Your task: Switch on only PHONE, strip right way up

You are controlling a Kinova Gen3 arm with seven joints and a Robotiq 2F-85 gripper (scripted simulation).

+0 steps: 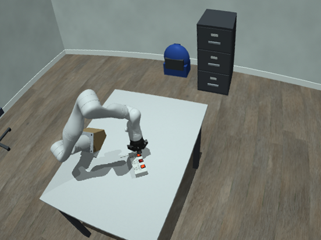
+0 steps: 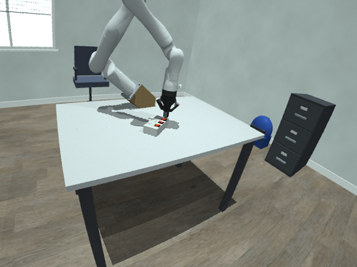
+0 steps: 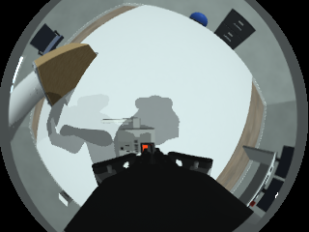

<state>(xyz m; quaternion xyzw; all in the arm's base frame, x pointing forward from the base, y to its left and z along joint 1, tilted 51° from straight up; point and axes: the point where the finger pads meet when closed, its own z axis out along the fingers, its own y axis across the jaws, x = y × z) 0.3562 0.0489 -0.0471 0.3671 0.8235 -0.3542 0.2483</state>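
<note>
table (image 1: pixel 167 124): lots of bare top at 3 and 6 o'clock of the power strip (image 1: pixel 139 166), easy to get in
arm base (image 1: pixel 95 139): blocks the way at 10 o'clock
gripper (image 1: pixel 139 153): shut, parked over the strip's 12 o'clock end
</note>
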